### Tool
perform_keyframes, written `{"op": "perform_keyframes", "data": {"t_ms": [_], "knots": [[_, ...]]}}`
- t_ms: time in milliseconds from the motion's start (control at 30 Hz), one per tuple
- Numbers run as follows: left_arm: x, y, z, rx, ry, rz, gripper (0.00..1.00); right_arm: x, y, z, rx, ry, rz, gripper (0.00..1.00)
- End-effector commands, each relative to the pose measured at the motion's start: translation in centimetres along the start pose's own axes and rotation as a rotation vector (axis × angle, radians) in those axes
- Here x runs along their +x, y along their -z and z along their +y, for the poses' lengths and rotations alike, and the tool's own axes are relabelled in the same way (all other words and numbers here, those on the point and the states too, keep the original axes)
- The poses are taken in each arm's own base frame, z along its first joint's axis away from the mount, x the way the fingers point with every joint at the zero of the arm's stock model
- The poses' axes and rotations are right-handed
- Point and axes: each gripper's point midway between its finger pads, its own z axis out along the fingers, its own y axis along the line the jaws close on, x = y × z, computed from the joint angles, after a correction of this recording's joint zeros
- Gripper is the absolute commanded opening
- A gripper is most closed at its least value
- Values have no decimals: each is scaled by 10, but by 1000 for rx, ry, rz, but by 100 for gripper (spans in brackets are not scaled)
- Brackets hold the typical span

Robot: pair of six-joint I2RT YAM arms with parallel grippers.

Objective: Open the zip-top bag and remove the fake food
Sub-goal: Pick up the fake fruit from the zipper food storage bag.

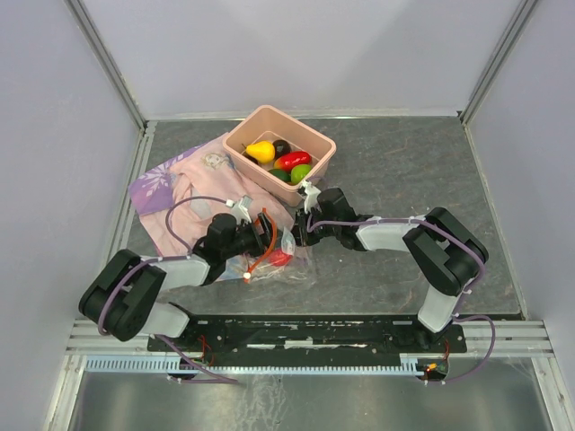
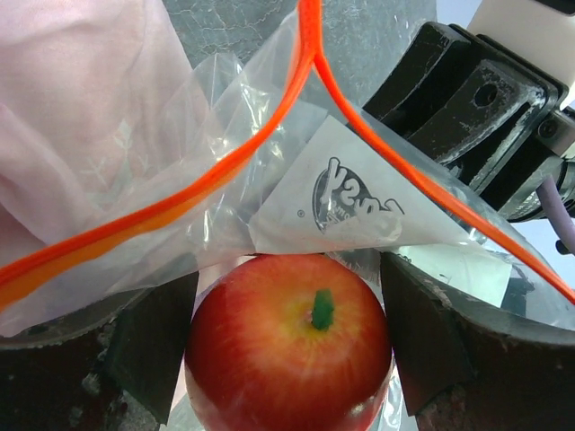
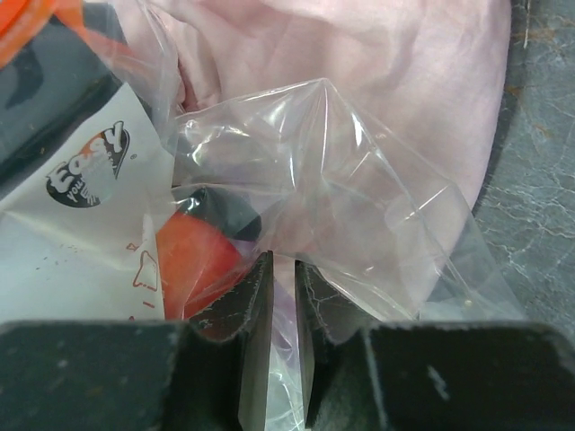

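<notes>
1. Check the left gripper [image 2: 287, 274]. Its fingers stand wide, and the apple [image 2: 287, 350] fills the gap and meets both inner faces. The apple is glossy red, shading to yellow around a green stem.

2. Find the bag [image 2: 225, 117] just beyond the left fingertips. It is clear, crinkled film. Its orange-red zip strip [image 2: 309, 27] is parted into two branches that spread towards the gripper, one to each side. A white printed label [image 2: 350, 197] sits between the branches, directly past the apple.

3. Check the right gripper [image 3: 285, 265]. Its fingers are nearly together and a fold of bag film runs into the narrow slit between them. A red shape shows through the film just left of those fingers.

4. Note the pink cloth [image 3: 359, 54] under the bag, beyond both grippers.

5. Find the tub [image 1: 245, 124] past the right gripper. It holds the remaining fake food [image 1: 292, 160], in yellow, red, green and dark colours.
</notes>
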Motion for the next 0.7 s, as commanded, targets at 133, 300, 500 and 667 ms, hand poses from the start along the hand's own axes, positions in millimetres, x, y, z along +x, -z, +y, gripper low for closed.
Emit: {"op": "perform_keyframes", "data": {"t_ms": [133, 300, 500, 667], "knots": [[-3, 8, -18, 60, -6, -25, 76, -21, -1, 6, -1, 15, -65, 24], [-7, 14, -16, 31, -28, -44, 75, -17, 5, -9, 57, 4, -61, 25], [-10, 19, 1, -68, -71, -53, 72, -18, 14, -16, 80, 2, -71, 30], [-16, 28, 8, -129, -109, -77, 71, -16, 24, -30, 136, 4, -69, 31]]}}
